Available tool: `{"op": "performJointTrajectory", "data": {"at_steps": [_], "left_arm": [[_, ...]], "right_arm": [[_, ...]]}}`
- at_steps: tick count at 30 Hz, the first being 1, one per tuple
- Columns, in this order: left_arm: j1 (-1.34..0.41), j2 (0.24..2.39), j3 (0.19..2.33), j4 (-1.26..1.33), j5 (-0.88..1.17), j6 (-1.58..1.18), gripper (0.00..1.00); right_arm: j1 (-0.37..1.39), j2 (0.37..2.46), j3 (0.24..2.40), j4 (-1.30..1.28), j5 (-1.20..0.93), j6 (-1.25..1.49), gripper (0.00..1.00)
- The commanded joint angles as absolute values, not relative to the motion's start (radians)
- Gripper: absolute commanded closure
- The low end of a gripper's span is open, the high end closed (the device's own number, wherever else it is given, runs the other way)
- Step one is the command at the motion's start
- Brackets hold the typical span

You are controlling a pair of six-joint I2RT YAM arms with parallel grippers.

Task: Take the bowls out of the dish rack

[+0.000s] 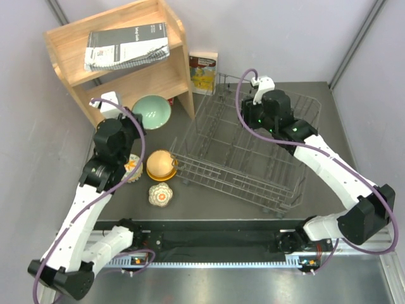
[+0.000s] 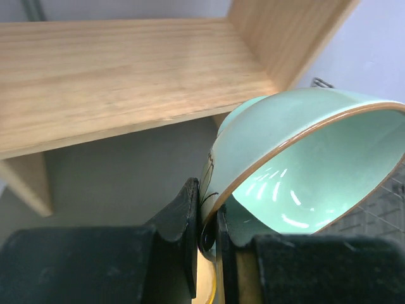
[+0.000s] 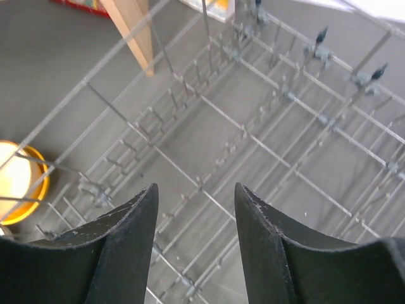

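I find the left gripper pinching the teal bowl by its rim, tilted, just beside the wooden shelf. The right gripper gapes empty over the dish rack. Risk as I judge it: the thin rim hold slips, or the bowl knocks the shelf.

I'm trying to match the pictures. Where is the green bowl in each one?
Top view: green bowl is upper left, just below the wooden shelf.
Left wrist view: it fills the right side, its rim pinched by the left hand.
Right wrist view: not in it.
Shared landmark: the wooden shelf, seen in all three.
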State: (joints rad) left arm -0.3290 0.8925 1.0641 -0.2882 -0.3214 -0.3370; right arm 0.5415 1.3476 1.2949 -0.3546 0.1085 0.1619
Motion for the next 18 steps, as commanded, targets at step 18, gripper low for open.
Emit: {"op": "performJointTrajectory", "data": {"at_steps": [18], "left_arm": [[-0.33,0.721,0.887,-0.782,-0.5,-0.615,1.0]], "right_arm": [[0.546,1.298,1.195,-0.299,0.155,0.189,0.49]]}}
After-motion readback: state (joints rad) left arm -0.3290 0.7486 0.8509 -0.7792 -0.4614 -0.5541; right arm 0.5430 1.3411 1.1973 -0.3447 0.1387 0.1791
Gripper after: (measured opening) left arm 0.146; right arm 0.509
